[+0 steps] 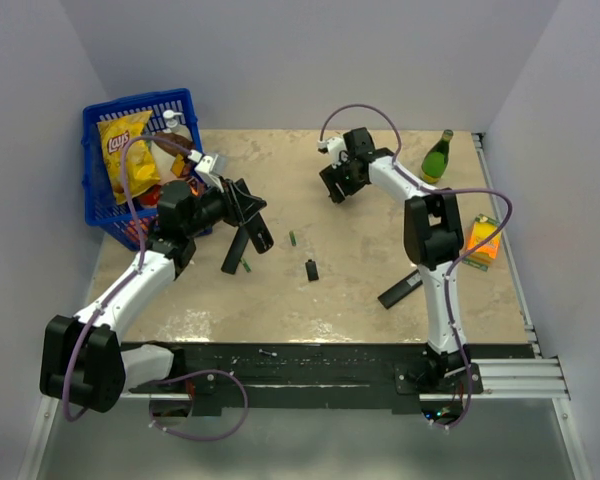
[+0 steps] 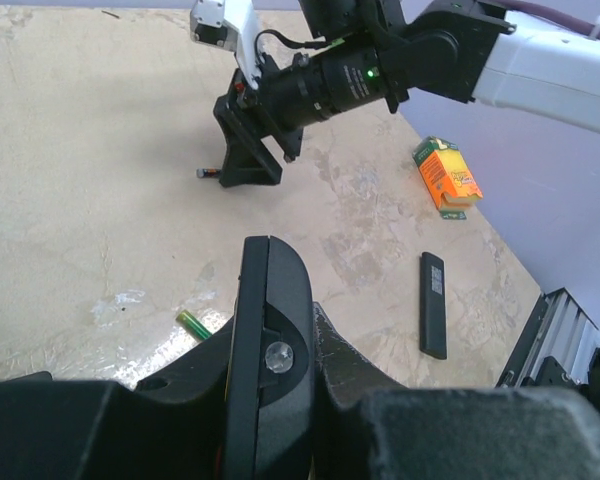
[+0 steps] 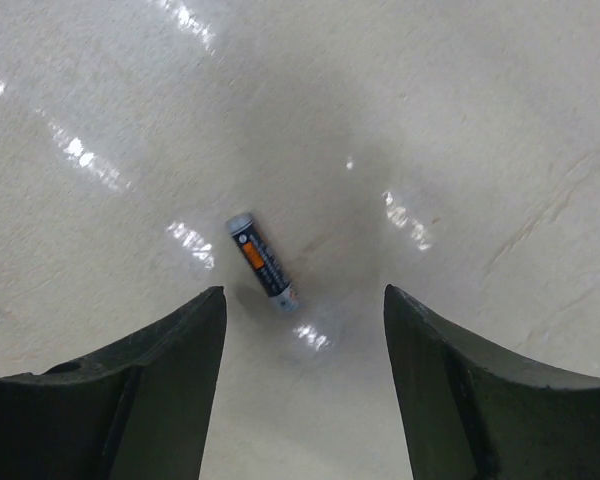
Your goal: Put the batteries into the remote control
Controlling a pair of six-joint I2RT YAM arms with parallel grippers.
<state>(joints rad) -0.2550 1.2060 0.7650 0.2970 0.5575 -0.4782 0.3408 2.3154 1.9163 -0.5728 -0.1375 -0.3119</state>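
Now a battery (image 3: 263,263) on the bench (image 3: 430,120) is straddled by open, empty right fingers (image 3: 150,390). The remote control (image 2: 270,330) is clamped in left fingers (image 2: 345,365). Lowering and closing are needed next.

Lay's logo on the yellow chip bag (image 1: 129,152) in the blue basket (image 1: 140,100)

My left pincer (image 1: 248,222) grips the long slim matte black bar remote control (image 1: 234,252), tilted down toward the beige table (image 1: 360,320). One tiny thin greenish cylinder battery (image 1: 246,266) lies just beside its lower end. A second battery (image 1: 292,237) lies farther right, near the small black back cover (image 1: 311,270).
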